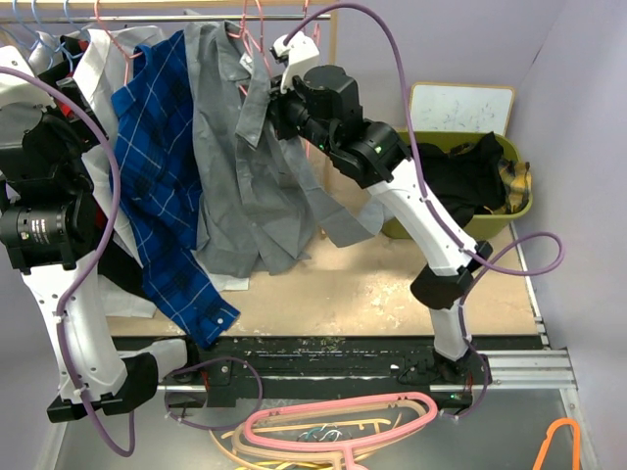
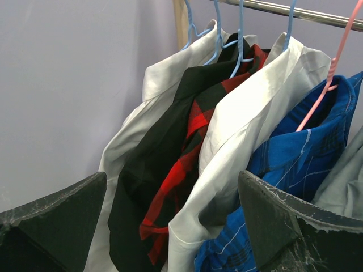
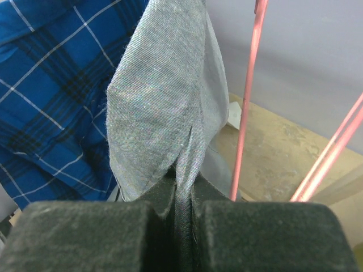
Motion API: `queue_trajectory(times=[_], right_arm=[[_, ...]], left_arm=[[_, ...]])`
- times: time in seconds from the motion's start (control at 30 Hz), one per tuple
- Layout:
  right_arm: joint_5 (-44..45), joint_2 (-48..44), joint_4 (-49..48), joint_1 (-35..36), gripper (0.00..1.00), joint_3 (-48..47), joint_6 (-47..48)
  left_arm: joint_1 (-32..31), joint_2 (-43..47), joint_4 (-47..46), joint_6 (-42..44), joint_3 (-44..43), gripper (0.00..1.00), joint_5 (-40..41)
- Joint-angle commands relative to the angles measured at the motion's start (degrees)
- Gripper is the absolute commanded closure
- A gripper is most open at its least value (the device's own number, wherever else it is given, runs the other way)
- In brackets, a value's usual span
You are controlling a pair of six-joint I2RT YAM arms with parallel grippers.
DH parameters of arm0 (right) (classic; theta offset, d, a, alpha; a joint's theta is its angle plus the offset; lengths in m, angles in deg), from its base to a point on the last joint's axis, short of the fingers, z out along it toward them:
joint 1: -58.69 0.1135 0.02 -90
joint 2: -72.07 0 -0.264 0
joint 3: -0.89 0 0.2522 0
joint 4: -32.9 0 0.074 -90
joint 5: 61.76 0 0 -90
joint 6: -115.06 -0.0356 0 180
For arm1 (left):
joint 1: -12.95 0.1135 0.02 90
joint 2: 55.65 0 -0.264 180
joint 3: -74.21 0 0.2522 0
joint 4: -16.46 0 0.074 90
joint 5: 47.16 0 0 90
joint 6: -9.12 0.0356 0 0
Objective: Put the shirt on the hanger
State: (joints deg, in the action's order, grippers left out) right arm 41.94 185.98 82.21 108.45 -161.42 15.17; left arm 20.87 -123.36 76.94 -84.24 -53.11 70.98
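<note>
At the 9 o'clock side of the top view, the left pincer (image 2: pixel 173 226) is held wide apart with nothing in it. It is pointed at the white shirt (image 2: pixel 249 124) and the blue checked shirt (image 1: pixel 162 166) on the rail (image 1: pixel 196 17).

Near 12 o'clock, the grey shirt (image 1: pixel 245 176) is hung down from just under the rail, beside the blue one. Its bottom part is spread on the counter (image 1: pixel 392 284).

A thin fold of the grey shirt is clamped in the right pincer (image 3: pixel 181 209), which is shut tight on it. The pink wire hanger (image 3: pixel 248 113) is seen just at 3 o'clock of that fold. It cannot be told if both shoulders are sat on the wire.

If the fold is pulled hard, the shirt could be dragged off the hanger, or the hanger could be knocked off the rail. Only a little cloth is held, so it could slip out and the shirt could drop. The blue shirt could be caught and tugged too.
</note>
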Motion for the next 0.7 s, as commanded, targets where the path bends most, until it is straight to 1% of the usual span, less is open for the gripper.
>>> queue_trajectory(times=[0.0, 0.23, 0.43, 0.67], right_arm=[[-2.6, 1.1, -7.5, -0.6, 1.0, -3.6, -1.2], [-8.0, 3.6, -6.8, -3.3, 1.0, -4.0, -5.1], [-9.8, 4.8, -6.2, -4.1, 1.0, -3.9, -5.9], [-13.8, 3.8, -4.6, -4.0, 1.0, 0.7, -7.4]], left_arm=[[0.7, 0.2, -2.3, 0.6, -1.1, 0.01, -0.9], [0.9, 0.1, -2.3, 0.7, -0.4, 0.0, -1.5], [0.9, 0.1, -2.2, 0.8, 0.0, 0.0, -1.7], [1.2, -0.1, -2.0, 1.4, 0.9, 0.0, -3.3]])
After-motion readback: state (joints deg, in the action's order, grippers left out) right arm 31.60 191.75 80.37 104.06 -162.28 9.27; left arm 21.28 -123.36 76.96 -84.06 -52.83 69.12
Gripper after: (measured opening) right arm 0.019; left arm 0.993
